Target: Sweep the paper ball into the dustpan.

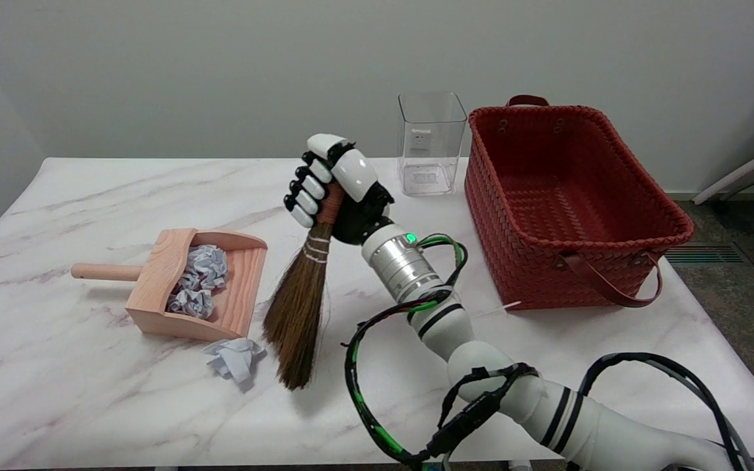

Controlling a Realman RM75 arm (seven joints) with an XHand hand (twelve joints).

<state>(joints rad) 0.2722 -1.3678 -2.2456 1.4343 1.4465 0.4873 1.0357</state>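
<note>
Right hand [328, 190] fisted tight on broom [298, 307] handle, bristles down mid-bench. Paper ball [234, 358] just outside dustpan [246, 288] mouth, open bench [89, 405] toward near edge.

The right arm [482, 366] reaches in from the lower right corner of the worktop [89, 405], rising diagonally toward its middle, with black and green cables looped along it. Its silver wrist section [403, 265] shows a lit green light. The right hand [334, 190] is raised above the worktop's middle, its back turned to the right, and its fingers [308, 190] are curled tight around the broom [302, 288] handle, holding it.
</note>
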